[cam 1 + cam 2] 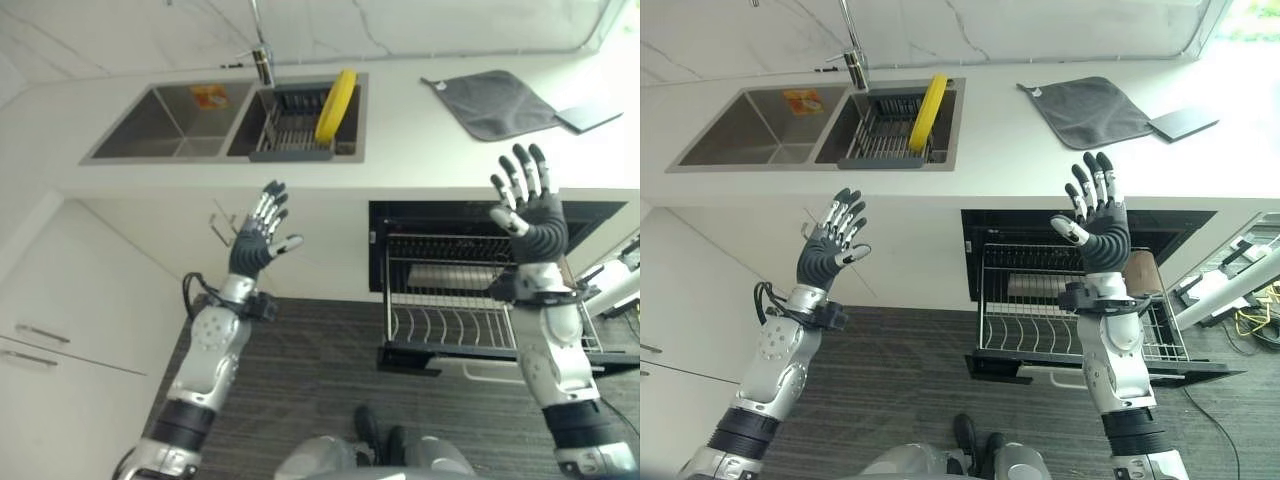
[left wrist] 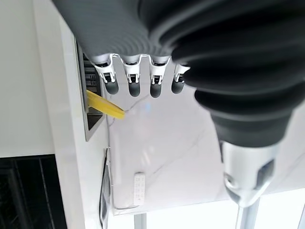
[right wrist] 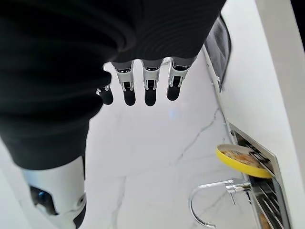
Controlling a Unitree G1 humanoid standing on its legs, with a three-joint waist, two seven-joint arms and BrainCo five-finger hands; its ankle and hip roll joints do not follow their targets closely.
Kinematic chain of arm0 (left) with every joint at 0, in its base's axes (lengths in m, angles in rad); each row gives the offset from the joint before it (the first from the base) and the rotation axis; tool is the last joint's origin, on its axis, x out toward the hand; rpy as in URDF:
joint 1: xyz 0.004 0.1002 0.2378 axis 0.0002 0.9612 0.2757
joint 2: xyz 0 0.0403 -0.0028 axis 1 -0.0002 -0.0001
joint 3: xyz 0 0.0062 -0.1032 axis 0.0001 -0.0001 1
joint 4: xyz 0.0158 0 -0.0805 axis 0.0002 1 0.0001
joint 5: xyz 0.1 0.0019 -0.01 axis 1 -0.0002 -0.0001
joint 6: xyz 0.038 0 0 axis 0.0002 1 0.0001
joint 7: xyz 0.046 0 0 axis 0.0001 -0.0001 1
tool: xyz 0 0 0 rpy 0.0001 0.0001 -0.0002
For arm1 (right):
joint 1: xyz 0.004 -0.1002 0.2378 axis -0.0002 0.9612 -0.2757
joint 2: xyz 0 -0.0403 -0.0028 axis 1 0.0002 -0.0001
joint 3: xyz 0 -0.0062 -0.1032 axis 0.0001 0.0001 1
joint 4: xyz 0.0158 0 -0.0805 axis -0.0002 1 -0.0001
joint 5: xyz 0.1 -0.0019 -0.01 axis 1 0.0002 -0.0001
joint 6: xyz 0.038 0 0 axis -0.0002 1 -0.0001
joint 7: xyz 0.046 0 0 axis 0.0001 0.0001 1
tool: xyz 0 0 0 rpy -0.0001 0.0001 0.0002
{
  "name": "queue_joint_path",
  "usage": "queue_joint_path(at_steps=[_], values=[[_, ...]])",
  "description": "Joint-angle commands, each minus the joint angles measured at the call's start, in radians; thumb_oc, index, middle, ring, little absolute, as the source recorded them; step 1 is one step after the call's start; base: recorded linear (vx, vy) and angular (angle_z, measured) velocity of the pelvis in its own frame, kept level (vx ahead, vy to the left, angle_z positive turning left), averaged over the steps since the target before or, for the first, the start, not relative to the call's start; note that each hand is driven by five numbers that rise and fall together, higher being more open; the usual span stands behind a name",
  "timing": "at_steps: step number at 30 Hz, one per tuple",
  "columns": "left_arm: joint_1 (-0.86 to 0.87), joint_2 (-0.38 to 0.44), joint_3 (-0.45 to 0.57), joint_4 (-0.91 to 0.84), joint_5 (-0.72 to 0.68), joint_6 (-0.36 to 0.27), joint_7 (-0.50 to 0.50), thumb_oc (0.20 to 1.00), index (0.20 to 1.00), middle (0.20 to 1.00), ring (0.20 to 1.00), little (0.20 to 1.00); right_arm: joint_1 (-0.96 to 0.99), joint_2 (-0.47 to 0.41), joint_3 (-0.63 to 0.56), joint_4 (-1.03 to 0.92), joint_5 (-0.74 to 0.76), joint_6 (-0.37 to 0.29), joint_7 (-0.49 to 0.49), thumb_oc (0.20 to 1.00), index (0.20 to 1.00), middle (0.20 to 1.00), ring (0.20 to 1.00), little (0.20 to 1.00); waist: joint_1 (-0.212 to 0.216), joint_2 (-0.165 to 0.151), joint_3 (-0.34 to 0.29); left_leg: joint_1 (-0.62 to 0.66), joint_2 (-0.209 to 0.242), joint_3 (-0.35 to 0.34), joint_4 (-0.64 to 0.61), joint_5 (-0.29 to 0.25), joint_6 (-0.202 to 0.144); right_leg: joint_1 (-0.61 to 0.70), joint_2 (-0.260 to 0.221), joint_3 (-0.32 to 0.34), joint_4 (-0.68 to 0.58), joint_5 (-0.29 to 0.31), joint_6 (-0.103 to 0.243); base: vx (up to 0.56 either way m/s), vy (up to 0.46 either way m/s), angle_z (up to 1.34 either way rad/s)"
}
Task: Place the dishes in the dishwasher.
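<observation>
Both hands, left (image 1: 258,240) and right (image 1: 535,215), hover empty with fingers spread, well short of the round yellow plate (image 1: 336,104) standing upright in the sink's dark wire rack (image 1: 290,135).

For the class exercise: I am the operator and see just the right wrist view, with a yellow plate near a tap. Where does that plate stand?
Observer: The yellow plate stands on edge in a dark rack in the sink's right basin.
Operator: Is the dishwasher ready?
Observer: Yes, its lower rack is pulled out under the counter, below the right hand.
Operator: Is the left hand holding anything?
Observer: No, the left hand is open and empty, raised in front of the cabinet below the sink.
</observation>
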Motion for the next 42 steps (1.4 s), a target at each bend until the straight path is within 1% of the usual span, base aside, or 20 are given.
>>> queue_joint_path(at_steps=[1, 3, 6, 7, 9, 11, 14, 15, 16, 18, 19, 20, 22, 24, 26, 33, 35, 38, 39, 42], values=[[-0.014, -0.006, 0.021, -0.037, 0.008, -0.062, -0.012, 1.0, 1.0, 1.0, 1.0, 1.0, -0.074, -0.031, -0.036, 0.007, 0.021, -0.086, 0.008, 1.0, 1.0, 1.0, 1.0, 1.0, 0.016, -0.021, -0.023, 0.092, 0.01, -0.099, -0.057, 0.074, -0.029, 0.096, 0.013, 0.008, -0.127, 0.079, 0.112, 0.03, 0.327, -0.14], [0.003, -0.01, 0.038, -0.047, 0.007, -0.071, -0.022, 1.0, 1.0, 1.0, 1.0, 1.0, -0.08, -0.027, -0.046, 0.001, 0.004, -0.065, 0.02, 1.0, 1.0, 1.0, 1.0, 1.0, 0.012, -0.008, -0.031, 0.13, 0.097, -0.107, -0.169, 0.121, -0.053, 0.095, 0.0, 0.026, -0.147, 0.087, 0.121, 0.05, 0.429, -0.39], [0.024, -0.011, 0.051, -0.066, -0.01, -0.071, -0.027, 1.0, 1.0, 1.0, 1.0, 1.0, -0.079, -0.043, -0.051, -0.011, 0.002, -0.042, 0.034, 1.0, 1.0, 1.0, 1.0, 1.0, 0.002, 0.028, -0.034, 0.148, 0.241, -0.158, -0.353, 0.261, -0.112, 0.103, -0.035, 0.079, -0.162, 0.078, 0.142, 0.08, 0.649, -0.4], [0.019, -0.015, 0.052, -0.058, -0.012, -0.074, -0.036, 1.0, 1.0, 1.0, 1.0, 1.0, -0.077, -0.05, -0.052, -0.016, 0.008, -0.035, 0.031, 1.0, 1.0, 1.0, 1.0, 1.0, -0.006, 0.035, -0.036, 0.16, 0.251, -0.149, -0.377, 0.253, -0.115, 0.101, -0.057, 0.074, -0.155, 0.077, 0.152, 0.04, 0.699, -0.31], [0.006, -0.012, 0.05, -0.039, -0.018, -0.064, -0.065, 1.0, 1.0, 1.0, 1.0, 1.0, -0.061, -0.054, -0.06, -0.025, 0.006, -0.036, 0.016, 1.0, 1.0, 1.0, 1.0, 1.0, -0.024, 0.047, -0.04, 0.194, 0.242, -0.114, -0.405, 0.221, -0.115, 0.087, -0.105, 0.054, -0.122, 0.079, 0.183, 0.03, 0.545, -0.24], [-0.005, 0.004, 0.034, -0.03, -0.007, -0.053, -0.075, 1.0, 1.0, 1.0, 1.0, 1.0, -0.017, -0.042, -0.076, -0.047, 0.028, -0.034, 0.032, 1.0, 1.0, 1.0, 1.0, 1.0, -0.03, 0.053, -0.043, 0.21, 0.194, -0.147, -0.407, 0.184, -0.095, 0.069, -0.148, 0.065, -0.056, 0.067, 0.215, 0.07, 0.462, -0.25], [0.001, 0.013, 0.024, -0.038, 0.015, -0.021, -0.074, 1.0, 1.0, 1.0, 1.0, 1.0, 0.037, -0.013, -0.087, -0.079, 0.036, -0.027, 0.05, 1.0, 1.0, 1.0, 1.0, 1.0, -0.028, 0.054, -0.037, 0.226, 0.122, -0.178, -0.399, 0.139, -0.028, 0.013, -0.149, 0.082, 0.107, 0.041, 0.217, 0.07, 0.331, -0.33], [0.009, 0.02, 0.033, -0.042, 0.029, -0.011, -0.045, 1.0, 1.0, 1.0, 1.0, 1.0, 0.033, 0.002, -0.079, -0.083, 0.049, -0.007, 0.079, 1.0, 1.0, 1.0, 1.0, 1.0, -0.01, 0.051, -0.036, 0.251, 0.099, -0.133, -0.411, 0.121, 0.005, -0.026, -0.149, 0.022, 0.187, 0.075, 0.23, 0.02, 0.243, -0.52], [0.006, 0.024, 0.034, -0.042, 0.03, -0.01, -0.042, 1.0, 1.0, 1.0, 1.0, 1.0, 0.021, 0.005, -0.064, -0.077, 0.043, -0.011, 0.072, 1.0, 1.0, 1.0, 1.0, 1.0, -0.004, 0.049, -0.032, 0.263, 0.095, -0.101, -0.417, 0.113, 0.013, -0.041, -0.134, -0.005, 0.198, 0.076, 0.23, 0.0, 0.173, -0.99], [-0.009, 0.035, 0.033, -0.04, 0.024, -0.01, -0.046, 1.0, 1.0, 1.0, 1.0, 1.0, 0.005, 0.007, -0.034, -0.066, 0.02, -0.02, 0.05, 1.0, 1.0, 1.0, 1.0, 1.0, -0.004, 0.042, -0.025, 0.272, 0.082, -0.071, -0.415, 0.102, 0.008, -0.039, -0.072, -0.026, 0.143, 0.068, 0.207, 0.04, 0.053, -1.13], [-0.016, 0.035, 0.036, -0.036, 0.024, -0.009, -0.033, 1.0, 1.0, 1.0, 1.0, 1.0, -0.01, 0.008, -0.008, -0.046, 0.011, -0.029, 0.056, 1.0, 1.0, 1.0, 1.0, 1.0, 0.0, 0.035, -0.019, 0.285, 0.065, -0.046, -0.41, 0.094, 0.001, -0.024, -0.048, -0.071, 0.074, 0.087, 0.192, 0.08, 0.032, -0.68], [-0.017, 0.033, 0.039, -0.038, 0.026, -0.009, -0.026, 1.0, 1.0, 1.0, 1.0, 1.0, -0.015, 0.01, 0.001, -0.04, 0.01, -0.031, 0.062, 1.0, 1.0, 1.0, 1.0, 1.0, 0.006, 0.034, -0.02, 0.286, 0.063, -0.033, -0.411, 0.094, -0.002, -0.012, -0.049, -0.098, 0.048, 0.081, 0.182, 0.07, 0.017, -0.39], [-0.013, 0.023, 0.041, -0.034, 0.03, -0.017, -0.02, 1.0, 1.0, 1.0, 1.0, 1.0, -0.026, 0.01, 0.011, -0.017, 0.012, -0.044, 0.073, 1.0, 1.0, 1.0, 1.0, 1.0, 0.014, 0.035, -0.021, 0.294, 0.063, -0.026, -0.423, 0.102, -0.002, 0.012, -0.042, -0.104, 0.012, 0.074, 0.174, 0.04, -0.027, -0.51], [-0.012, 0.016, 0.032, -0.034, 0.032, -0.023, -0.018, 1.0, 1.0, 1.0, 1.0, 1.0, -0.035, 0.004, 0.021, -0.006, 0.017, -0.059, 0.061, 1.0, 1.0, 1.0, 1.0, 1.0, 0.008, 0.028, -0.03, 0.279, 0.056, -0.033, -0.411, 0.105, -0.008, 0.033, -0.004, -0.074, -0.049, 0.073, 0.158, 0.09, -0.08, -0.46], [0.002, 0.003, 0.032, -0.036, 0.045, -0.036, -0.009, 1.0, 1.0, 1.0, 1.0, 1.0, -0.042, 0.0, 0.023, -0.002, 0.021, -0.066, 0.069, 1.0, 1.0, 1.0, 1.0, 1.0, 0.015, 0.022, -0.036, 0.27, 0.061, -0.013, -0.39, 0.1, -0.017, 0.061, -0.003, -0.092, -0.084, 0.071, 0.149, 0.09, -0.08, -0.13], [0.012, -0.004, 0.03, -0.013, 0.036, -0.074, 0.011, 1.0, 1.0, 1.0, 1.0, 1.0, -0.047, -0.01, 0.029, -0.01, 0.013, -0.041, 0.099, 1.0, 1.0, 1.0, 1.0, 1.0, 0.007, -0.003, -0.03, 0.175, 0.063, -0.015, -0.162, 0.042, -0.03, 0.071, -0.003, -0.047, -0.111, 0.073, 0.117, 0.08, -0.132, -0.31], [0.012, -0.007, 0.029, -0.009, 0.044, -0.076, 0.017, 1.0, 1.0, 1.0, 1.0, 1.0, -0.044, -0.007, 0.029, -0.012, 0.021, -0.031, 0.11, 1.0, 1.0, 1.0, 1.0, 1.0, 0.007, -0.01, -0.03, 0.154, 0.072, -0.016, -0.098, 0.047, -0.032, 0.074, -0.003, -0.047, -0.116, 0.073, 0.11, 0.05, -0.147, -0.22], [0.028, -0.011, 0.037, -0.017, 0.052, -0.079, 0.028, 1.0, 1.0, 1.0, 1.0, 1.0, -0.038, -0.007, 0.032, -0.011, 0.027, -0.023, 0.137, 1.0, 1.0, 1.0, 1.0, 1.0, 0.014, -0.025, -0.025, 0.085, 0.082, -0.034, 0.104, 0.062, -0.039, 0.08, -0.002, -0.042, -0.133, 0.078, 0.092, 0.05, -0.161, -0.12], [0.032, -0.013, 0.039, -0.022, 0.054, -0.073, 0.031, 1.0, 1.0, 1.0, 1.0, 1.0, -0.034, -0.005, 0.034, -0.012, 0.029, -0.026, 0.139, 1.0, 1.0, 1.0, 1.0, 1.0, 0.016, -0.025, -0.024, 0.069, 0.081, -0.042, 0.125, 0.07, -0.041, 0.081, 0.002, -0.041, -0.136, 0.079, 0.09, 0.06, -0.112, -0.16], [0.036, -0.016, 0.045, -0.025, 0.07, -0.067, 0.037, 1.0, 1.0, 1.0, 1.0, 1.0, -0.038, 0.006, 0.044, -0.013, 0.025, -0.026, 0.144, 1.0, 1.0, 1.0, 1.0, 1.0, 0.024, -0.017, -0.024, 0.057, 0.038, -0.077, 0.057, 0.076, -0.028, 0.08, 0.017, -0.012, -0.143, 0.083, 0.093, 0.1, 0.026, -0.26]])
